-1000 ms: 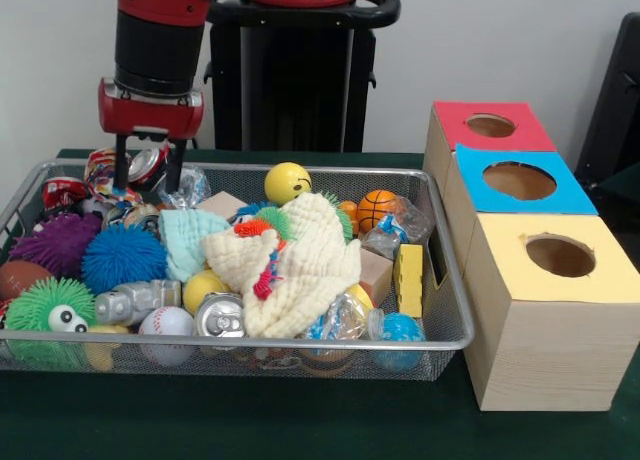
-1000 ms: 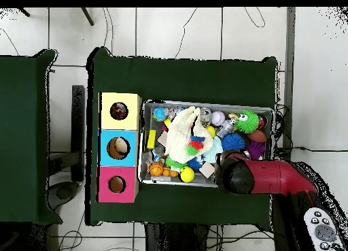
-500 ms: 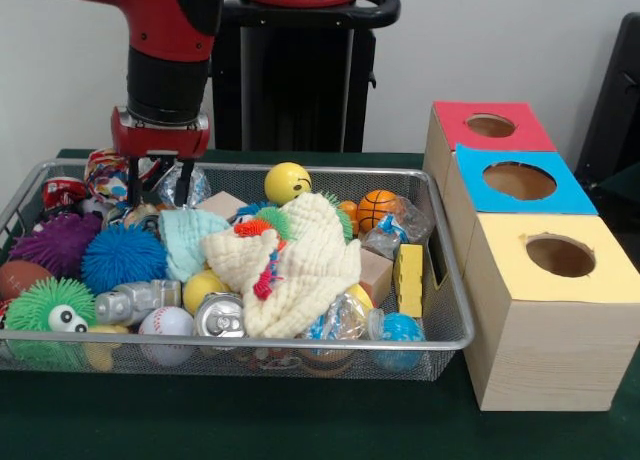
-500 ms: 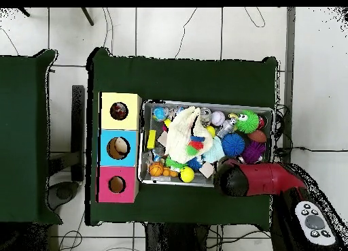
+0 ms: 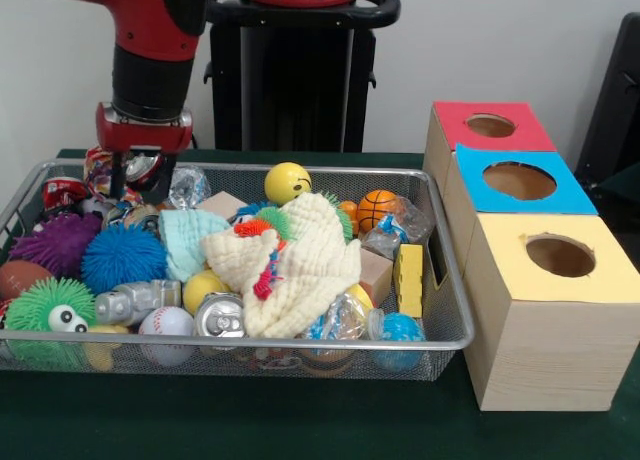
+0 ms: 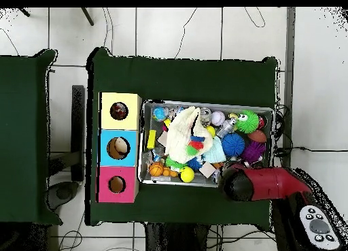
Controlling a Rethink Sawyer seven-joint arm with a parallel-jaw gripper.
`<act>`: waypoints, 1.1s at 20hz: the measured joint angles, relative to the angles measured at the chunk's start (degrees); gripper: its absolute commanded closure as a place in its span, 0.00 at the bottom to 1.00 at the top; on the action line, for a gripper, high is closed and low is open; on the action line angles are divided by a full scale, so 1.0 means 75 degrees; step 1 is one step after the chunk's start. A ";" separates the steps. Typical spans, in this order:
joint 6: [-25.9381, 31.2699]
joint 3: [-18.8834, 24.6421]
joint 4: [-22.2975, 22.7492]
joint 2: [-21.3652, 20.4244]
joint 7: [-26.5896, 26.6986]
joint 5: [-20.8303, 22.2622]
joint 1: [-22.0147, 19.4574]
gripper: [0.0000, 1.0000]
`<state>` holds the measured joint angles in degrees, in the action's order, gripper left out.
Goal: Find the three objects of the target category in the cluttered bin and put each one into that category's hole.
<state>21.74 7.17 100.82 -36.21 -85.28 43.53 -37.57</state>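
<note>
The wire mesh bin [image 5: 446,298] is full of toys and also shows in the overhead view [image 6: 207,103]. My gripper [image 5: 141,183] hangs over the bin's back left corner, its fingers apart and nothing held. A spotted cloth piece [image 5: 99,167] lies just left of the fingers, against the back rim. No other spotted piece shows. The round hole [image 5: 560,255] in the yellow-topped box is at the right, nearest the camera. In the overhead view the yellow box's hole [image 6: 119,111] shows, and the red arm [image 6: 265,183] hides the gripper.
A cream waffle cloth [image 5: 300,260] lies over the bin's middle, with a pale blue cloth [image 5: 190,235] beside it. Spiky balls [image 5: 122,257], cans [image 5: 220,317], a yellow ball [image 5: 287,182] and a crinkled wrapper [image 5: 186,187] surround the gripper. Blue-topped [image 5: 520,180] and red-topped [image 5: 490,126] boxes stand behind the yellow one.
The gripper has moved slightly left and down along the bin's back edge, back over the corner. Nothing in the bin has visibly moved.
</note>
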 measured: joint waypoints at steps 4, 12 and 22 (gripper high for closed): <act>0.0001 -0.0002 0.0000 -0.0160 0.0000 0.0002 -0.0243 0.00; 0.0000 -0.0033 -0.0059 -0.0057 0.0000 0.0132 -0.0406 0.00; -0.0345 0.0020 -0.0182 0.0637 0.0000 0.0293 -0.0666 0.00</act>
<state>19.16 7.32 99.45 -31.44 -85.28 45.72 -42.56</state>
